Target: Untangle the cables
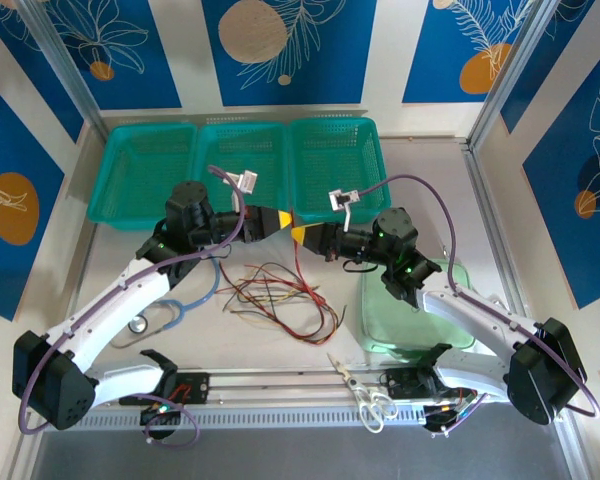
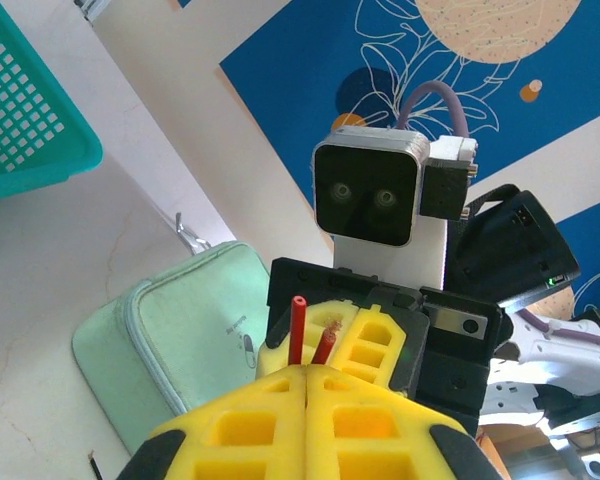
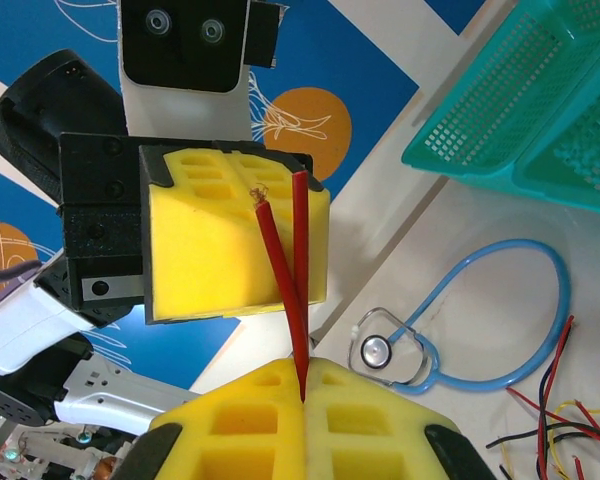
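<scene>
The left gripper (image 1: 273,219) was clamped shut on nothing, tip to tip with the right gripper (image 1: 303,234), which was pinching red cable. The other cables (image 1: 280,295) lay tangled on the table (image 1: 270,352) just nearer the arm bases.

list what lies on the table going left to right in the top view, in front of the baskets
stethoscope → loose cables → green pouch; the scissors are left out because they overlap the pouch's span
</scene>
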Controlling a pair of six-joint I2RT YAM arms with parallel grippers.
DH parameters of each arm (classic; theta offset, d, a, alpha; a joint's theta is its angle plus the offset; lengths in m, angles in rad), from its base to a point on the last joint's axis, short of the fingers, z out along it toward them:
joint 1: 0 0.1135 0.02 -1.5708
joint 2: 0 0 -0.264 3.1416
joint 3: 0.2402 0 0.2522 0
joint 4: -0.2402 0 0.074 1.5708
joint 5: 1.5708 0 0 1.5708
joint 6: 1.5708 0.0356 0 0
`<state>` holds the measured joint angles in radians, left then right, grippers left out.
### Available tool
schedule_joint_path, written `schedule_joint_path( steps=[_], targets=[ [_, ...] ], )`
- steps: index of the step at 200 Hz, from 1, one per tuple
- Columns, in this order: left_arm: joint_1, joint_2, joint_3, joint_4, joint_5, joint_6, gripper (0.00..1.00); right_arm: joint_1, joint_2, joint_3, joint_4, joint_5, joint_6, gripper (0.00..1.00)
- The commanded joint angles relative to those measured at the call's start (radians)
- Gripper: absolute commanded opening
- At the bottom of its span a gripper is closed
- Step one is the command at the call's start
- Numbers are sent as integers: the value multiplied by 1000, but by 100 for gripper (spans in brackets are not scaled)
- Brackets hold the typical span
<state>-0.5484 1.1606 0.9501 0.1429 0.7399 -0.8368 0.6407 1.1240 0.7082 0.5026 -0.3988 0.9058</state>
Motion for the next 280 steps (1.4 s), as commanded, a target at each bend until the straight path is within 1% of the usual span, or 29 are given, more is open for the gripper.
schedule_joint_path(
  steps=[1,9,19,37,72,166,194,215,242,256,280],
  targets=[
    [-13,-15,-13,49,15,-3,1,-10,-2,-1,25,-23,20,5],
    [-13,-13,-14,55,15,-5,10,-12,-2,-2,30,-28,25,5],
    [-13,-12,-18,62,19,-10,13,-15,1,-4,45,-37,35,5],
    [-14,-9,-20,69,25,-14,13,-19,10,-4,73,-56,57,5],
    [-18,-3,-21,76,29,-16,13,-3,26,37,1,-84,17,5],
    [-25,4,-24,80,32,-11,14,1,63,71,-15,-126,7,4],
    [-27,5,-27,81,32,-8,22,-1,65,79,-21,-132,-2,4],
    [-27,7,-25,84,35,-10,23,-3,67,82,-29,-142,-8,4],
    [-27,8,-27,84,37,-8,24,-9,69,90,-38,-154,-16,4],
    [-26,6,-33,89,32,-8,23,-10,69,102,-80,-141,-35,4],
    [-27,5,-26,76,21,0,16,-10,68,121,-147,-115,-72,4]
  ],
)
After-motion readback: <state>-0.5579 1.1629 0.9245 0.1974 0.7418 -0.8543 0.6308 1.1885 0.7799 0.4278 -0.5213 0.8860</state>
